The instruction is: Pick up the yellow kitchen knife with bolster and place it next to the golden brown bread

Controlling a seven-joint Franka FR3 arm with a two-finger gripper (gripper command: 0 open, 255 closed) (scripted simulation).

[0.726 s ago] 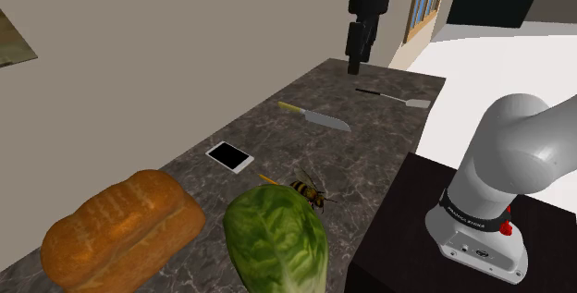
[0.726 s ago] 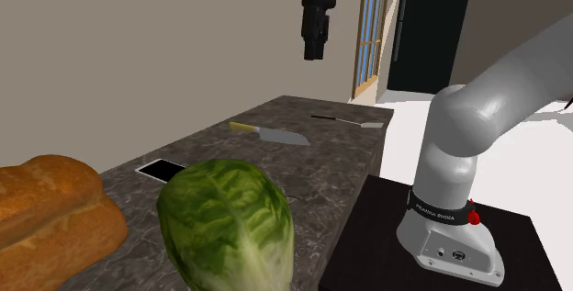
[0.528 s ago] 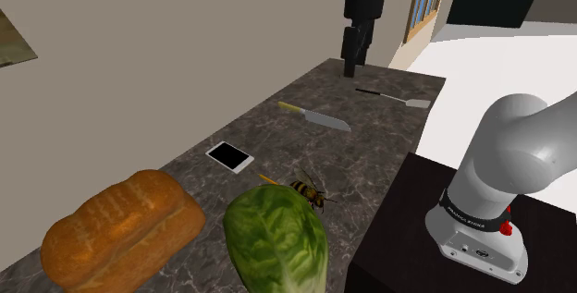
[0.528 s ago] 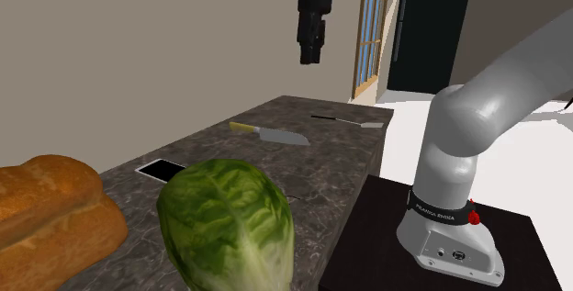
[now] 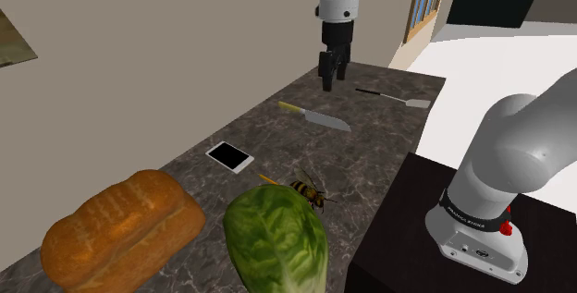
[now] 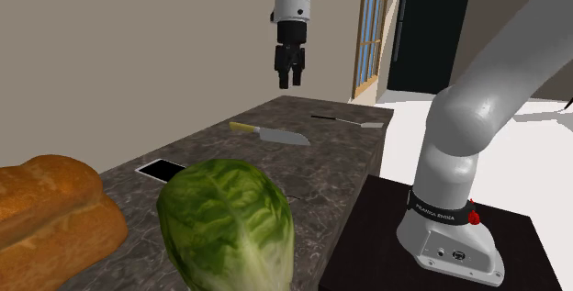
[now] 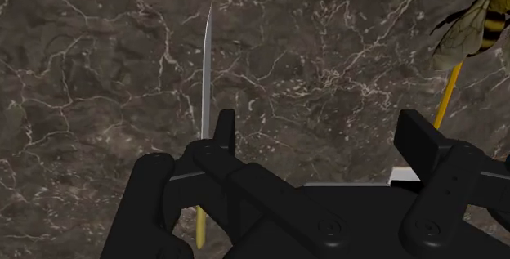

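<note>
The dark marble tabletop point(image 5: 370, 143) bears a golden-brown bread loaf point(image 5: 120, 226) and a lettuce head point(image 5: 277, 240), side by side. Above hangs the end effector point(image 5: 329, 84), fingers point(image 7: 420, 141) wide apart, empty. Below it lies the yellow-handled kitchen knife point(image 5: 315, 116), well apart from the loaf, a phone point(image 5: 229, 156) between.

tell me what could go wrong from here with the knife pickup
1. In the wrist view the knife lines up with one finger of the open gripper, not the gap, so a straight descent may land on the blade.
2. The lettuce lies close beside the bread, with the bee nearby, which may crowd the drop spot.
</note>
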